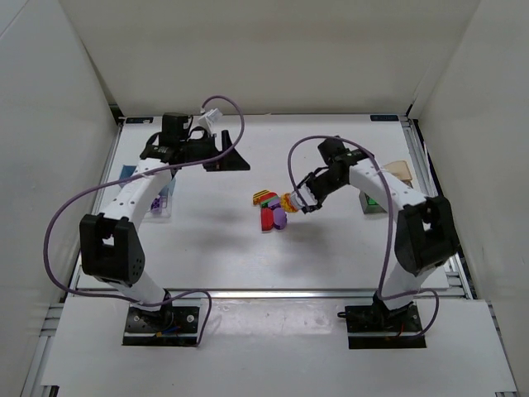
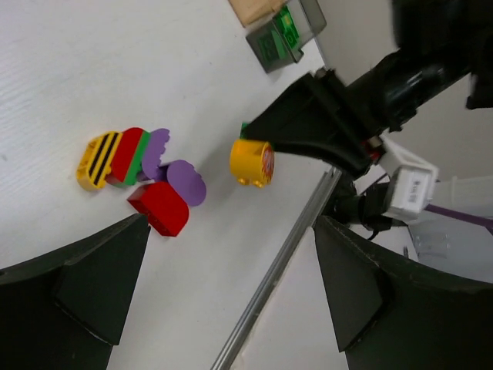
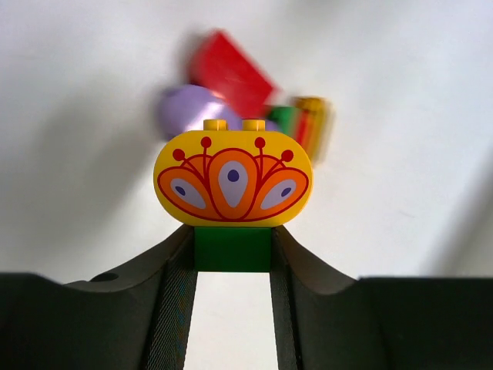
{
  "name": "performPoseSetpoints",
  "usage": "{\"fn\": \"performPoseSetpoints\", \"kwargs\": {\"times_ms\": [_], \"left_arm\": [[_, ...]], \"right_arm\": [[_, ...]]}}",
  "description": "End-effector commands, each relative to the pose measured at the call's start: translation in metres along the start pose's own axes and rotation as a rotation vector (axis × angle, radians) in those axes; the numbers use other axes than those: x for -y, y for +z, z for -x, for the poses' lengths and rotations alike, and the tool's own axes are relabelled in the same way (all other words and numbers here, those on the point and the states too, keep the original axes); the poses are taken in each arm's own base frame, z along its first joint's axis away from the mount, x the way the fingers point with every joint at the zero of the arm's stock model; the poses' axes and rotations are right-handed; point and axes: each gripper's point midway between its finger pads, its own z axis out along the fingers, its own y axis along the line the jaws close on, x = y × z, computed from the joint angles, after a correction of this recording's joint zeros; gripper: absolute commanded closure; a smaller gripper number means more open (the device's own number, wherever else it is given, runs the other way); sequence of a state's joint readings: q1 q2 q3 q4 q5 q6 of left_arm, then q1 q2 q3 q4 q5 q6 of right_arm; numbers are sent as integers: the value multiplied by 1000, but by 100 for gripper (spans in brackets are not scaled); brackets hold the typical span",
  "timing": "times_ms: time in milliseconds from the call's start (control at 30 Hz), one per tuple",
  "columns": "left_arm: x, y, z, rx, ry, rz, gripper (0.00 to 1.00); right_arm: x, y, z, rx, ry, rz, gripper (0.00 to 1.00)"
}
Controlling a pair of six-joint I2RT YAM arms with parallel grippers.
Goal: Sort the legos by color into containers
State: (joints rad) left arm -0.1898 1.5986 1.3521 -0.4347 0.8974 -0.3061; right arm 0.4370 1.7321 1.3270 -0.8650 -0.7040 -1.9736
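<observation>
My right gripper (image 3: 232, 258) is shut on a green lego (image 3: 232, 248) with a rounded yellow-orange patterned lego (image 3: 233, 177) stuck on it, held just right of the pile. The top view shows this gripper (image 1: 301, 201) and the yellow lego (image 1: 289, 201). The pile (image 1: 269, 210) holds a red lego (image 2: 158, 206), two purple ones (image 2: 187, 183), a red-green one (image 2: 131, 156) and a yellow-black striped one (image 2: 98, 159). My left gripper (image 1: 234, 160) is open and empty at the back left, well away from the pile.
A blue container (image 1: 128, 174) and a clear one holding purple legos (image 1: 161, 200) stand at the left edge. A tan container (image 1: 402, 169) and a dark-clear one holding green legos (image 1: 376, 201) stand at the right, under my right arm. A metal rail (image 1: 264, 291) marks the near edge.
</observation>
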Motion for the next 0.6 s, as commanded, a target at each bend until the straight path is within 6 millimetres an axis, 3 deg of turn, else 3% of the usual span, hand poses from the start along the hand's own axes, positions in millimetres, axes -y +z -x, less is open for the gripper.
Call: {"fn": "performPoseSetpoints", "kwargs": {"times_ms": [0, 133, 333, 467, 567], "left_arm": [[25, -10, 1, 14, 79, -25, 1], [23, 3, 8, -4, 83, -49, 1], [40, 20, 35, 11, 166, -131, 4], [45, 34, 33, -11, 205, -163, 3], [44, 40, 24, -49, 156, -203, 4]], "right_arm": [[62, -23, 14, -68, -173, -198, 100], [85, -40, 17, -119, -38, -293, 100], [108, -54, 42, -59, 153, -364, 100], [123, -61, 53, -3, 324, -379, 100], [133, -66, 57, 17, 323, -423, 100]]}}
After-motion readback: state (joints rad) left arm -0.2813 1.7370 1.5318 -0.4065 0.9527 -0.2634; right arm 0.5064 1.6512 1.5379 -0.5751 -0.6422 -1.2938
